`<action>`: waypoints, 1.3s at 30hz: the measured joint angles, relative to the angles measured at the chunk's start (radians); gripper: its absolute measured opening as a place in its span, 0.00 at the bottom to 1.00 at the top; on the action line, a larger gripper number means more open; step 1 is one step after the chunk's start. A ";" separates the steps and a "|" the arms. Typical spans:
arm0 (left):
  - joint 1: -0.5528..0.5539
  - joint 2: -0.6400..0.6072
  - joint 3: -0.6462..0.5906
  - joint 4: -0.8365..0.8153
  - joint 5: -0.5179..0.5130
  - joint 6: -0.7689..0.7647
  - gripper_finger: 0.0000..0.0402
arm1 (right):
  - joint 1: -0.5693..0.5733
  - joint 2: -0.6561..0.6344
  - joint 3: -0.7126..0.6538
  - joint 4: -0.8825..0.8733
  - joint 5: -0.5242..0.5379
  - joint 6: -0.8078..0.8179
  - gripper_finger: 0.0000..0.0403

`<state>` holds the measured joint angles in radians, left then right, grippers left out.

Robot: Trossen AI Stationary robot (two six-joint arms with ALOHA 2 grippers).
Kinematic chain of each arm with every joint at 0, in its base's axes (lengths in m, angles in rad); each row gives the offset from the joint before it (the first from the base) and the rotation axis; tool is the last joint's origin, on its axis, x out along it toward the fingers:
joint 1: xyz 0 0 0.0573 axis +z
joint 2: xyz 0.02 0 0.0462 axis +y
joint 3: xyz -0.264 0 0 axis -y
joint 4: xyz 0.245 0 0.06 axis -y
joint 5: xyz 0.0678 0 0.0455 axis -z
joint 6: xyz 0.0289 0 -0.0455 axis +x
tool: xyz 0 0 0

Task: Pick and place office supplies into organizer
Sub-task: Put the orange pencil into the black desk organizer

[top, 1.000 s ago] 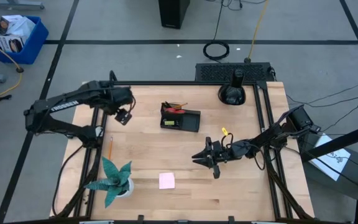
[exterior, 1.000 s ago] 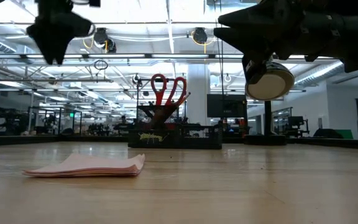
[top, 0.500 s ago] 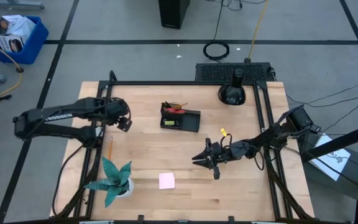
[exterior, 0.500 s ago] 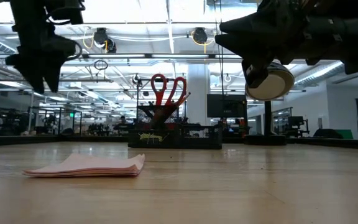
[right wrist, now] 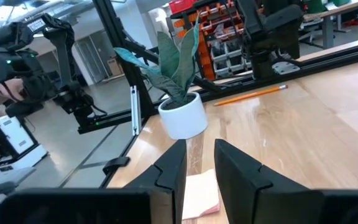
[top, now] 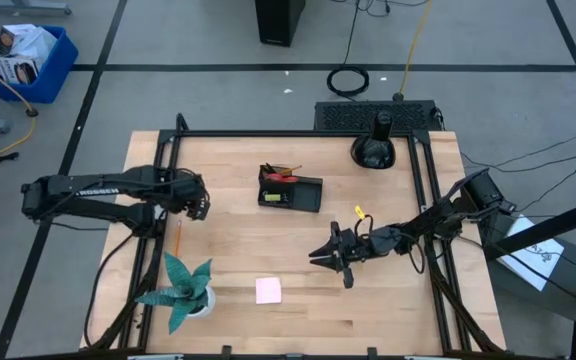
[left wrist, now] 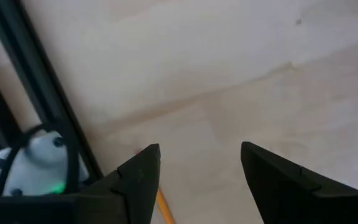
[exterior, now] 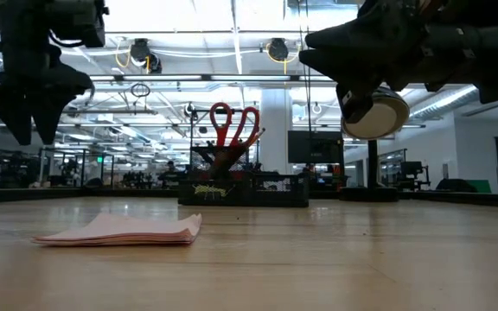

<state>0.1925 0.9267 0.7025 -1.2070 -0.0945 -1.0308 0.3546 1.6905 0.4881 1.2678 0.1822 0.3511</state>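
Note:
An orange pencil (top: 179,237) lies flat on the table near its left edge; its end (left wrist: 162,208) shows beside one finger in the left wrist view. My left gripper (top: 197,207) hangs open above the table, pointing down, just beyond the pencil's far end and touching nothing. The black organizer (top: 290,189) stands mid-table toward the far side, with red-handled scissors (exterior: 233,125) upright in it. A pink sticky-note pad (top: 268,290) lies flat near the front. A small yellow tag is fixed to the cable loop on my right gripper, right of centre. My right gripper (top: 328,254) hovers level at centre right, fingers a narrow gap apart and empty.
A teal plant in a white pot (top: 184,291) stands at the near left, just in front of the pencil. A round black domed object (top: 372,150) sits at the far right. The black frame rail (left wrist: 36,81) runs along the table's left side close to my left gripper.
My left gripper has come down and moved toward the table's near-left, toward the pencil, rolling about its own axis as it sank. It stays open and empty. My right gripper has kept still.

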 joint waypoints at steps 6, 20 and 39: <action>0.031 0.005 0.000 0.036 -0.052 0.013 0.50 | -0.015 0.000 0.000 0.005 0.001 -0.005 0.18; 0.044 0.008 0.000 0.060 -0.012 -0.031 0.46 | -0.020 0.000 0.000 0.005 0.000 -0.024 0.18; 0.031 0.009 0.004 0.461 0.008 -0.261 0.46 | -0.020 0.000 0.000 0.006 -0.001 -0.024 0.18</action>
<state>0.2235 0.9360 0.7067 -0.7464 -0.0861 -1.2920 0.3344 1.6905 0.4881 1.2735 0.1814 0.3275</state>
